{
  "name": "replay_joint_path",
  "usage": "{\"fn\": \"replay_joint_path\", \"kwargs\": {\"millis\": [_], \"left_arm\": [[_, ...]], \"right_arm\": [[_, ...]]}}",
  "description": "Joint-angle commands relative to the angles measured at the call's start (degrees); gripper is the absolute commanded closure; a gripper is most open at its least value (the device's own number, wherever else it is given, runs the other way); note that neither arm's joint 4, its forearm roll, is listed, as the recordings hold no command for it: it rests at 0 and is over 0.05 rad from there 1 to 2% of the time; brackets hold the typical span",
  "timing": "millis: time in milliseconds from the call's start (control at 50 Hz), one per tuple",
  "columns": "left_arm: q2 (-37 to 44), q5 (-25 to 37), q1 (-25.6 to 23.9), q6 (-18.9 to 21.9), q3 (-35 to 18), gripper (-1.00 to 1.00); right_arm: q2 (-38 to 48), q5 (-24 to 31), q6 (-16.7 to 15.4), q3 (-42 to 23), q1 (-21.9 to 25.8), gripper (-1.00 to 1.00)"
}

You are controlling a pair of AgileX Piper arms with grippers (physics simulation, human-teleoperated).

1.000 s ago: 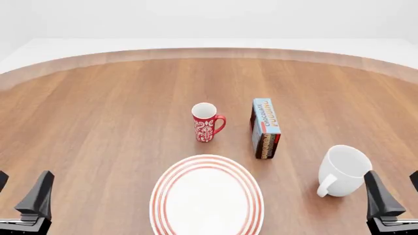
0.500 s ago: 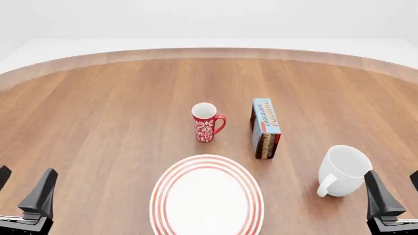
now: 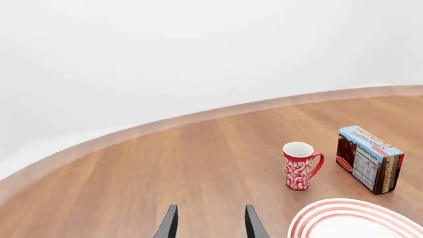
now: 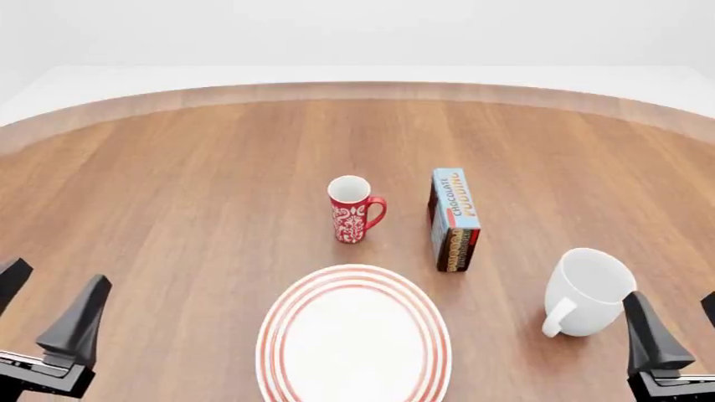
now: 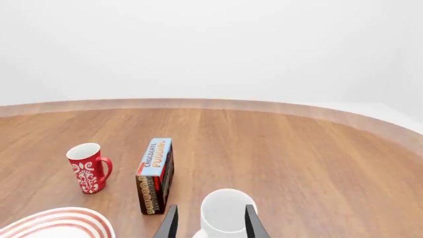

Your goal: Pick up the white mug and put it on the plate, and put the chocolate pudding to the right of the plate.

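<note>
Both arms sit low at the near table edge, the right gripper (image 4: 677,328) spread open and empty with the glossy white wide-mouthed mug (image 4: 587,291) just ahead, slightly left of it, the left gripper (image 4: 45,306) likewise open, empty.

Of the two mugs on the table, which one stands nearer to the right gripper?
The plain glossy white mug, just ahead of the right gripper. The slimmer red mug with white floral pattern stands farther off, mid-table, beyond the plate.
</note>
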Motion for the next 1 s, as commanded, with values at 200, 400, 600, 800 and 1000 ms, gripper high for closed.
{"fn": "replay_joint_path", "kwargs": {"millis": [200,400,600,800,1000], "left_arm": [[8.62,-6.82,-7.04,2.99,-1.74,-1.00],[12.47,-10.23,-10.12,3.24,-2.09,-1.00],[19.34,-16.09,-14.41,3.39,-2.55,-1.00],[24.58,-19.68,-17.59,3.40,-3.99,-1.00],[30.56,-23.77,-21.26,4.18,-5.45,-1.00]], "right_arm": [[0.03,-0.03,-0.01,-0.01,-0.05,-1.00],[0.03,-0.04,-0.01,-0.01,-0.05,-1.00],[0.03,-0.04,-0.03,-0.01,-0.04,-1.00],[0.03,-0.04,-0.04,-0.01,-0.01,-1.00],[0.02,-0.05,0.00,-0.01,-0.02,-1.00]]}}
